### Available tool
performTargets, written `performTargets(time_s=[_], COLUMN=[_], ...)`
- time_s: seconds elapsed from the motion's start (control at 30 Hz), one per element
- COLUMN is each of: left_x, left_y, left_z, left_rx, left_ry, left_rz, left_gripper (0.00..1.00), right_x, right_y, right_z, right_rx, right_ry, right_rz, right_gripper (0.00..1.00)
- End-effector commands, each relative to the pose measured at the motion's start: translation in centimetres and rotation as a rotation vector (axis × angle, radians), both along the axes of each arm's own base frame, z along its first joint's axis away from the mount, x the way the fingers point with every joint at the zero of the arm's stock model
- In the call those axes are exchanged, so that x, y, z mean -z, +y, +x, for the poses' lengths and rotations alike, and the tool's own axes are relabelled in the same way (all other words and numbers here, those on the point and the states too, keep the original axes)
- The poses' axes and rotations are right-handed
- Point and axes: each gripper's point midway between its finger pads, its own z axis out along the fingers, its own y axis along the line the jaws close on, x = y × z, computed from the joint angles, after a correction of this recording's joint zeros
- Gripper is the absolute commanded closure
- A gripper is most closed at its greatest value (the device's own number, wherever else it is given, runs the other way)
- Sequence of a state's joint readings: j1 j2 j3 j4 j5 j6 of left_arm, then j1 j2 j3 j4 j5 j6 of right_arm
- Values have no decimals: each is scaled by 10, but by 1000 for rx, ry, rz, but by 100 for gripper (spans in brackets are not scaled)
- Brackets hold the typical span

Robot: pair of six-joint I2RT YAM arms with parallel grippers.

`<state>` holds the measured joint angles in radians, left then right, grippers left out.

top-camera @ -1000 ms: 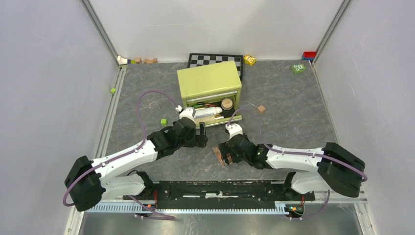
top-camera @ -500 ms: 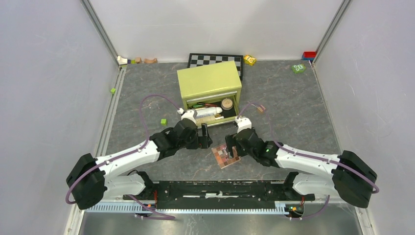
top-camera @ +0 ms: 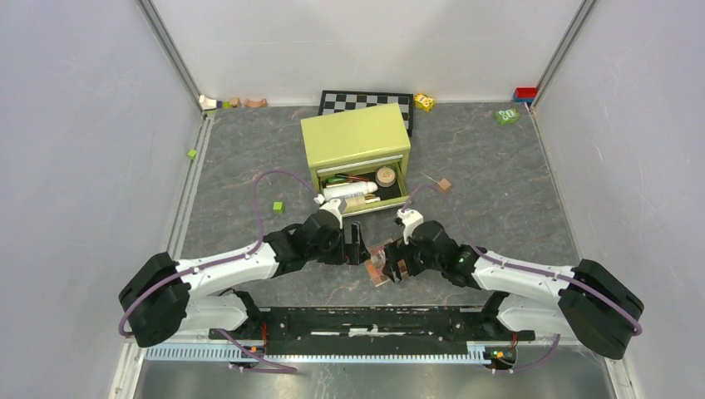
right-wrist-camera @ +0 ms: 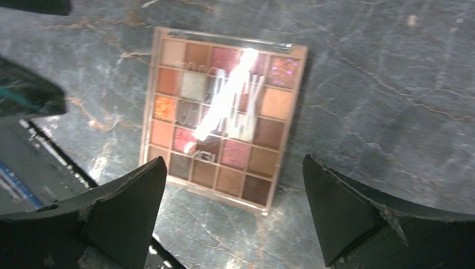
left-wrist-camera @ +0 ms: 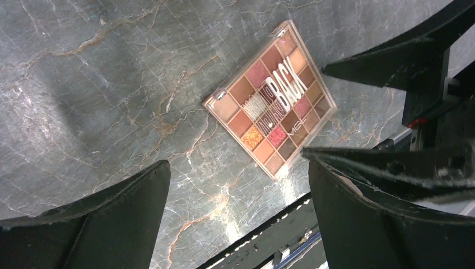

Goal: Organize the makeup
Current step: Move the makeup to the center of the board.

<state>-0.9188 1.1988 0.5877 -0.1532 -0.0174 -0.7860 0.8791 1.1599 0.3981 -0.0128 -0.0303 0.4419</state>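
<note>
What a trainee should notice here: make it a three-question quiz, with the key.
1. True or false: the palette lies flat on the table, gripped by neither tool.
2. Pick one. The drawer of the green box is: A) shut; B) open, with makeup inside; C) open and empty.
3. Fill in: the left tool and the right tool both stand ____.

Key: 1 true; 2 B; 3 open.
</note>
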Motion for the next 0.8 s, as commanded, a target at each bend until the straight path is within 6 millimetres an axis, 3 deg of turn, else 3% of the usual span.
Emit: performTargets(time_s=[0.0, 0.27, 0.37, 0.53, 0.77], left_x=[-4, 8, 9, 14, 32], left_y=[-10, -7, -5, -3, -16], left_z=[1, -1, -2, -3, -15], left_rx=[-23, -36, -44, -47, 23], left_ry=[14, 47, 47, 58, 135], left_rz=[-60, -35, -34, -20, -17], left_gripper=[2, 2, 1, 1, 1], right_x=[6, -8, -7, 0, 5], right_y=[16, 43, 32, -8, -10], right_z=[-40, -57, -40, -10, 1], right_rx=[-103, -166, -88, 96, 227], right_ry=[112, 108, 42, -47, 15], right_rz=[93, 123, 59, -123, -73], right_gripper=[2, 2, 2, 2, 2])
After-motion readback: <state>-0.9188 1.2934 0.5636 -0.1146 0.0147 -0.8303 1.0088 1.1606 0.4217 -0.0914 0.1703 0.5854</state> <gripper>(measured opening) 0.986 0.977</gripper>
